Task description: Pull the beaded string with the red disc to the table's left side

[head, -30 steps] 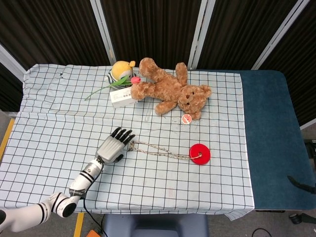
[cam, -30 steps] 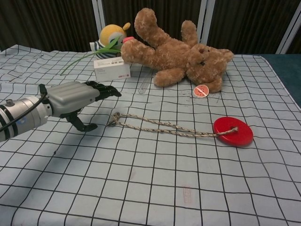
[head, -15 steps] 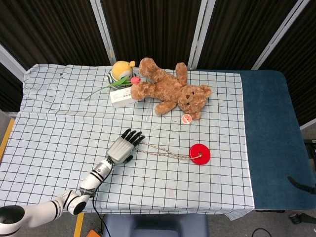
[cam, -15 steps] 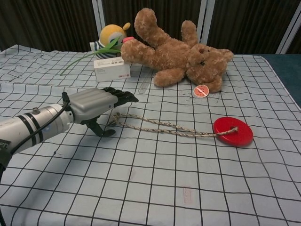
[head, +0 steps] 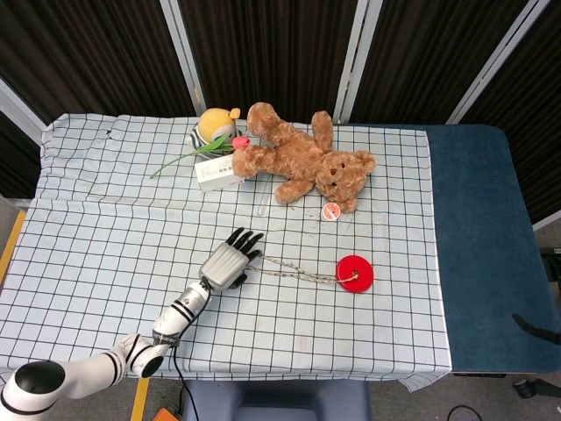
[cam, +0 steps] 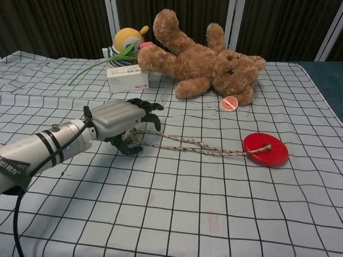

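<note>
Hovering left hand (cam: 124, 119) over beaded string (cam: 187, 143) end

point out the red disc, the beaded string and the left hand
red disc (cam: 266, 149), chest view, its top face
beaded string (cam: 187, 144), chest view, mid-length of the cord
left hand (head: 228, 260), head view, back of the hand

We see a table (head: 88, 219) covered with a white cloth (head: 114, 263) checked in black lines, its right end bare dark blue (head: 478, 237). Behind it hang dark pleated curtains (head: 263, 53) between pale metal posts (head: 354, 57). Grey floor (head: 13, 215) shows at the left.
</note>
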You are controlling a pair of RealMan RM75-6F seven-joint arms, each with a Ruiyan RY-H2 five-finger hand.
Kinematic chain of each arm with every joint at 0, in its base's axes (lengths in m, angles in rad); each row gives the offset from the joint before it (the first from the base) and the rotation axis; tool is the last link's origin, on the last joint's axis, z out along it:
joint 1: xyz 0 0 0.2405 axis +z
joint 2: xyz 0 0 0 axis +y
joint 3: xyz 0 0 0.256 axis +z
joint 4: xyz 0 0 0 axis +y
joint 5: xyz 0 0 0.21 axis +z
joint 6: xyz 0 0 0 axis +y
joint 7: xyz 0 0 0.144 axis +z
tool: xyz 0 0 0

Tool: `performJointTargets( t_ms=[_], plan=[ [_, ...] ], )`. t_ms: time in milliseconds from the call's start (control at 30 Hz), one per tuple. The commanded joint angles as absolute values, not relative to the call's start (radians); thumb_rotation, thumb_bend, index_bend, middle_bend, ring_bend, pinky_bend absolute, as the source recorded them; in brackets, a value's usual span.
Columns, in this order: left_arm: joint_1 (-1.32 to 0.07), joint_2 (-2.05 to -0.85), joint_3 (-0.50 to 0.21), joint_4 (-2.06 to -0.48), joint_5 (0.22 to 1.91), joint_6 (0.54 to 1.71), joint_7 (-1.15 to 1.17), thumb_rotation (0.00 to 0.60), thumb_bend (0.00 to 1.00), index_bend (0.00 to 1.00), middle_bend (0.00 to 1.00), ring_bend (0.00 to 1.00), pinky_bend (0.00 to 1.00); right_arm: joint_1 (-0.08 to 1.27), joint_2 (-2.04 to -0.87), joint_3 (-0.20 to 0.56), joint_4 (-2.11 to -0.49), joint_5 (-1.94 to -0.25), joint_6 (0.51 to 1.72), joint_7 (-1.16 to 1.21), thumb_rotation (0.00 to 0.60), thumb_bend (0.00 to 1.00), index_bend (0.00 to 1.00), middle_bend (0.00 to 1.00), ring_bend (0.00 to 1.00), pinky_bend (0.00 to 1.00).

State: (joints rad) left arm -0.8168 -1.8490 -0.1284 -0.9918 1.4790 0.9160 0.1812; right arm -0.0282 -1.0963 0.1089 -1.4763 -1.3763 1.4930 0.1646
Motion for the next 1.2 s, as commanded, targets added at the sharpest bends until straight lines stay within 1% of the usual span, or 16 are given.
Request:
performJointTargets(
  t_ms=[33, 133, 333, 767, 867, 1000, 1200],
  plan=[
    [-0.822, -1.857, -0.126, -0.979, 1.478, 0.918, 0.179, 0.600, 0.39, 0.31, 0.00, 0.00, 0.02, -0.029, -1.096, 0.109, -1.475, -1.375, 1.492, 0.166, 0.600, 0.03, 0.00, 0.00, 0.00, 0.00],
    [-0.826, -1.866, -0.123, -0.964, 1.476, 0.917, 0.175, 0.600, 0.41, 0.34, 0.00, 0.00, 0.02, -0.030, -1.096, 0.109, -1.473, -1.373, 1.490, 0.167, 0.600, 0.03, 0.00, 0.00, 0.00, 0.00],
    [-0.833, -1.880, -0.113, -0.945, 1.477, 0.916, 0.169, 0.600, 0.42, 0.37, 0.00, 0.00, 0.02, -0.029, -1.098, 0.109, -1.467, -1.367, 1.481, 0.168, 0.600, 0.03, 0.00, 0.00, 0.00, 0.00],
    [-0.838, -1.898, -0.102, -0.908, 1.475, 0.924, 0.163, 0.600, 0.45, 0.53, 0.00, 0.00, 0.02, -0.025, -1.106, 0.108, -1.457, -1.356, 1.460, 0.165, 0.600, 0.03, 0.00, 0.00, 0.00, 0.00],
    [-0.839, -1.898, -0.097, -0.903, 1.474, 0.919, 0.167, 0.600, 0.45, 0.54, 0.00, 0.00, 0.02, -0.025, -1.106, 0.109, -1.457, -1.355, 1.460, 0.164, 0.600, 0.03, 0.00, 0.00, 0.00, 0.00],
    [-0.838, -1.895, -0.090, -0.900, 1.472, 0.913, 0.169, 0.600, 0.45, 0.52, 0.00, 0.00, 0.02, -0.025, -1.105, 0.110, -1.459, -1.355, 1.461, 0.162, 0.600, 0.03, 0.00, 0.00, 0.00, 0.00],
    [-0.837, -1.893, -0.087, -0.902, 1.471, 0.914, 0.164, 0.600, 0.45, 0.53, 0.00, 0.00, 0.02, -0.025, -1.104, 0.110, -1.463, -1.355, 1.460, 0.158, 0.600, 0.03, 0.00, 0.00, 0.00, 0.00]
  ],
)
